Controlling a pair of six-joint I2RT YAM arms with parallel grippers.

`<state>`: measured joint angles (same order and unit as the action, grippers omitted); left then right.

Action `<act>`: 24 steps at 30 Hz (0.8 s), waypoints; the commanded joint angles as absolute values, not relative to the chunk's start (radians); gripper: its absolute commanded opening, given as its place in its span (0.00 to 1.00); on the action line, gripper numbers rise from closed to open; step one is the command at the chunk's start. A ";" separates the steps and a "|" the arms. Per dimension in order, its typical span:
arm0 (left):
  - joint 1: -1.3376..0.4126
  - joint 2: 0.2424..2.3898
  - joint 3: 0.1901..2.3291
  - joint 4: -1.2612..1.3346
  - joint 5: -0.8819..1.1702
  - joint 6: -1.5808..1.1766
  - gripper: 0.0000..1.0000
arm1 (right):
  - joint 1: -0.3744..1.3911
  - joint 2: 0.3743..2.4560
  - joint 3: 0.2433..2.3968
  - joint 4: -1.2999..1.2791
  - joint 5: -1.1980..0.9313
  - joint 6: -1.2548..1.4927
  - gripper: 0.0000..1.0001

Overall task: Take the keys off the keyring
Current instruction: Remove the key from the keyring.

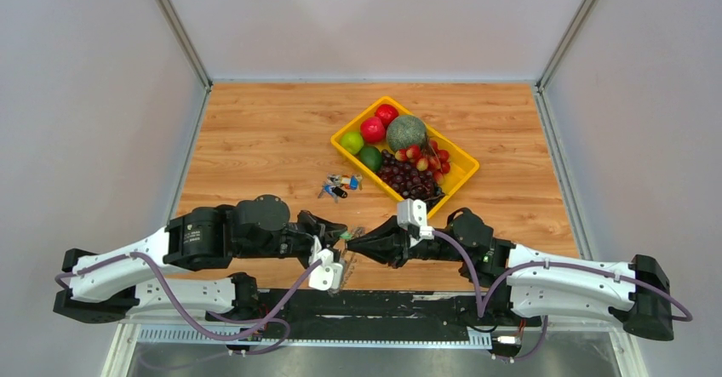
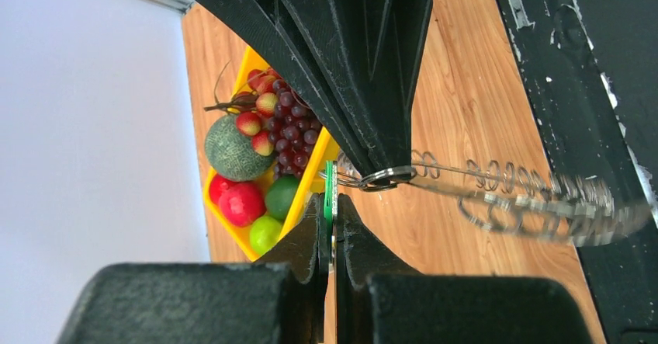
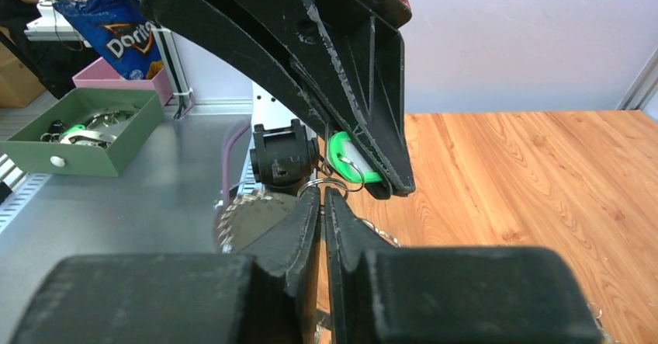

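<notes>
Keys (image 2: 535, 200) look shiny metal, table (image 2: 465, 88) smooth wood.

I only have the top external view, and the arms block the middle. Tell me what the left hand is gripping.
Observer: The left hand is shut on the green tag.
Operator: Now the right hand.
Observer: The right hand is shut on a small ring right beside that tag.
Operator: Report the keys.
Observer: The keys are in a small bunch on the table, near the yellow tray.
</notes>
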<state>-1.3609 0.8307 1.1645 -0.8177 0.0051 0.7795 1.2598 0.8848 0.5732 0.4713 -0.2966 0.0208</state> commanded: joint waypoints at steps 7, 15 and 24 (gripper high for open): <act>-1.359 0.835 1.208 -0.764 -0.035 0.731 0.00 | 1.265 0.834 0.598 0.458 -0.270 0.057 0.25; -1.360 0.836 1.201 -0.751 -0.041 0.669 0.00 | 1.265 0.745 0.577 0.387 -0.206 0.042 0.28; -1.359 0.925 1.277 -0.781 -0.130 0.452 0.00 | 1.264 0.676 0.564 0.293 -0.188 0.086 0.37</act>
